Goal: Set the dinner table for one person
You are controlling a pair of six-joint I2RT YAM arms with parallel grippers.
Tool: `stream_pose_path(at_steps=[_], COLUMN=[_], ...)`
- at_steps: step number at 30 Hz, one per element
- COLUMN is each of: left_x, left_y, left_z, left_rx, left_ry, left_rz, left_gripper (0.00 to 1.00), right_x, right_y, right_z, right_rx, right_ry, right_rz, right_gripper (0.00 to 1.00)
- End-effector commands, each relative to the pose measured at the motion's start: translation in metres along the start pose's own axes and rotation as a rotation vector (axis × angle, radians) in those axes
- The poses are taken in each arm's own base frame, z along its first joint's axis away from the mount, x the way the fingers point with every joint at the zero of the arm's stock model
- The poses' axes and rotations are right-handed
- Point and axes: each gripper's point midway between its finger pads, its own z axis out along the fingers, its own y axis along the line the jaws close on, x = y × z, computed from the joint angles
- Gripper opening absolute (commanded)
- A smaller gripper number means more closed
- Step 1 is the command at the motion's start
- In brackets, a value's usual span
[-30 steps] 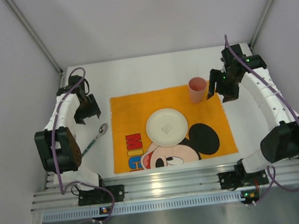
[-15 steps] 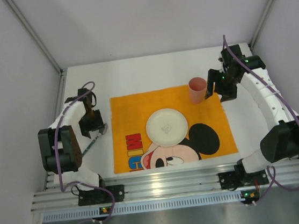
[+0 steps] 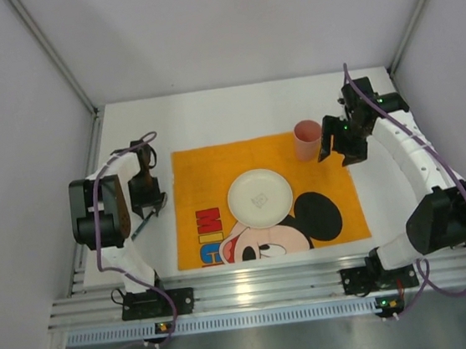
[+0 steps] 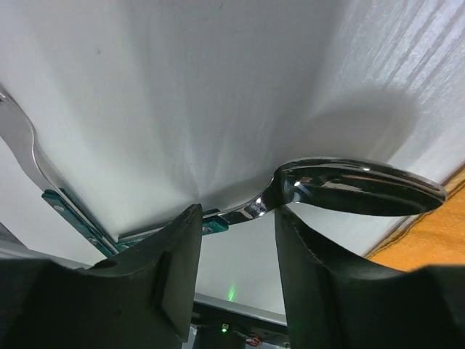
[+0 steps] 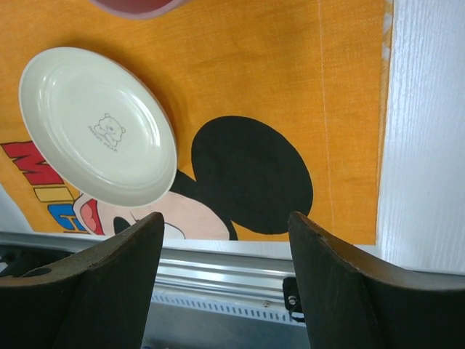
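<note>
I see the left gripper (image 4: 236, 218) partly open astride the neck of the spoon (image 4: 356, 189), the right gripper (image 5: 225, 218) partly open and empty above the Mickey Mouse cloth (image 5: 240, 65).

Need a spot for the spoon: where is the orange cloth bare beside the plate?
The cloth is bare between its left edge and the plate, and right of the plate below the cup. Crowded: the cup corner, where the right gripper hovers.
</note>
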Motion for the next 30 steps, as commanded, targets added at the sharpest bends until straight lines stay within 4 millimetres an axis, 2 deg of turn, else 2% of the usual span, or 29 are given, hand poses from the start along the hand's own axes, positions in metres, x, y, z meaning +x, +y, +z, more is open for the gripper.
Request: stream_pose_path(at_steps=[1,2,4,6,8,10,12,13,14,15,16,17,18,19,20,21,23,24,25,26,27,28,29,30], left_x=[-0.016,-0.014,-0.010,-0.011,-0.012,-0.024,-0.034,-0.049,-0.059,-0.059,-0.079,-0.086,-0.088,-0.096,-0.098,-0.099,-0.087,-0.074,-0.066,-0.063,-0.036,-0.025,-0.025,0.001], left_y=[0.003,0.000,-0.003,-0.003,-0.001,0.001,0.004,0.004,0.004,0.003,-0.001,-0.008,-0.037,-0.054,-0.072,-0.114,-0.163,-0.201,-0.224,-0.251,-0.287,-0.305,-0.332,-0.361], left_z=[0.013,0.019,0.024,0.026,0.025,0.018,0.004,-0.011,-0.028,-0.040,-0.066,-0.085,-0.104,-0.131,-0.147,-0.184,-0.208,-0.227,-0.236,-0.254,-0.259,-0.264,-0.279,-0.273], left_rx=[-0.033,-0.024,-0.016,-0.014,-0.025,-0.041,-0.049,-0.040,-0.028,-0.022,0.017,0.049,0.095,0.117,0.127,0.194,0.315,0.421,0.495,0.609,0.686,0.730,0.824,0.860], left_ry=[-0.025,-0.007,0.009,0.007,0.008,-0.016,-0.048,-0.097,-0.145,-0.145,-0.213,-0.244,-0.274,-0.317,-0.347,-0.422,-0.426,-0.429,-0.420,-0.440,-0.386,-0.384,-0.424,-0.384], left_rz=[0.017,0.020,0.020,0.021,0.020,0.011,-0.011,-0.030,-0.050,-0.085,-0.122,-0.146,-0.114,-0.084,-0.060,-0.023,-0.003,-0.038,-0.058,-0.078,-0.097,-0.102,-0.105,-0.083], left_gripper=[0.48,0.34,0.19,0.10,0.05,0.00,0.00,0.00,0.00,0.00,0.00,0.00,0.00,0.00,0.00,0.00,0.00,0.00,0.00,0.00,0.00,0.00,0.00,0.00], right_x=[0.001,0.001,0.003,0.004,0.005,0.005,0.004,0.004,0.003,0.002,0.001,0.001,0.000,0.001,0.001,0.002,0.005,0.007,0.009,0.011,0.012,0.015,0.016,0.019], right_y=[0.004,0.003,0.001,-0.001,-0.002,-0.002,-0.001,0.000,0.001,0.002,0.002,0.001,0.001,-0.002,-0.003,-0.004,-0.004,-0.004,-0.005,-0.008,-0.011,-0.013,-0.019,-0.024], right_z=[-0.015,-0.016,-0.016,-0.017,-0.018,-0.019,-0.022,-0.024,-0.026,-0.028,-0.030,-0.033,-0.034,-0.036,-0.040,-0.041,-0.050,-0.053,-0.056,-0.064,-0.069,-0.073,-0.083,-0.086], right_rx=[-0.023,-0.018,-0.010,-0.004,0.001,-0.001,-0.006,-0.008,-0.014,-0.018,-0.018,-0.016,-0.012,0.006,0.007,0.011,0.006,0.003,0.005,0.016,0.026,0.030,0.047,0.065], right_ry=[-0.059,-0.063,-0.062,-0.066,-0.071,-0.072,-0.081,-0.087,-0.091,-0.101,-0.105,-0.115,-0.124,-0.130,-0.143,-0.148,-0.172,-0.181,-0.188,-0.217,-0.233,-0.245,-0.288,-0.302], right_rz=[-0.032,-0.030,-0.031,-0.032,-0.033,-0.033,-0.037,-0.038,-0.037,-0.042,-0.038,-0.035,-0.030,-0.008,-0.001,0.012,0.038,0.043,0.057,0.065,0.075,0.087,0.094,0.110], right_gripper=[0.70,0.70,0.70,0.70,0.70,0.70,0.70,0.70,0.70,0.70,0.70,0.71,0.72,0.76,0.91,0.99,1.00,1.00,1.00,1.00,1.00,1.00,1.00,1.00])
